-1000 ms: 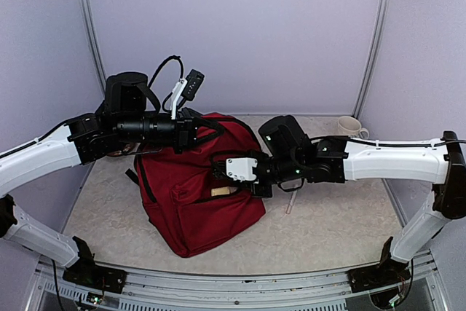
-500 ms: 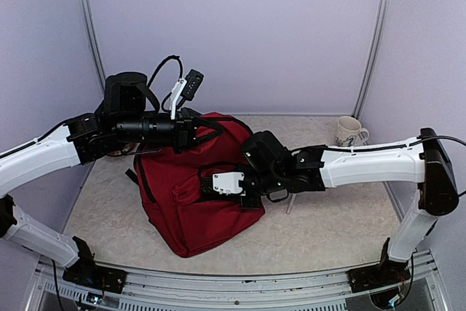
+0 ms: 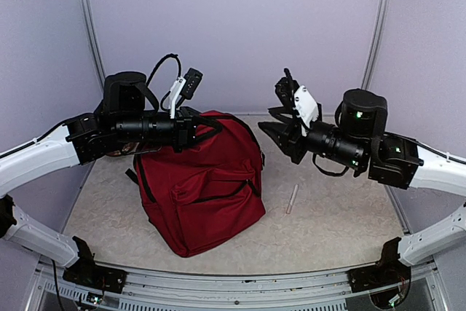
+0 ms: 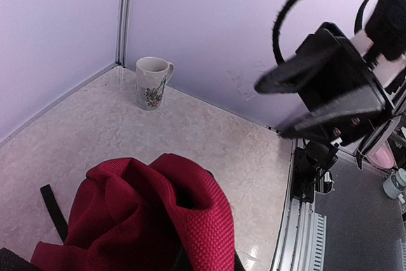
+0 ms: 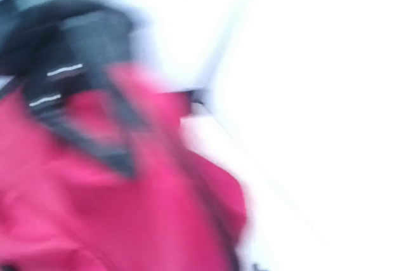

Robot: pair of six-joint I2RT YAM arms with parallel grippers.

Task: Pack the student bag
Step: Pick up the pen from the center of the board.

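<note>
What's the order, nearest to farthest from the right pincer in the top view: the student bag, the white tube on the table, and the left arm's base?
1. The student bag, its top corner just left of the right pincer.
2. The white tube, lying below the pincer in the picture.
3. The left arm's base, far off at the bottom-left corner.

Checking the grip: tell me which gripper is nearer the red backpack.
Left. The left gripper pinches the top edge of the student bag; the right gripper hangs open, raised off its right side, touching nothing.

student bag (image 3: 200,187) blocks the middle, thin stick (image 3: 292,199) beside it.
</note>
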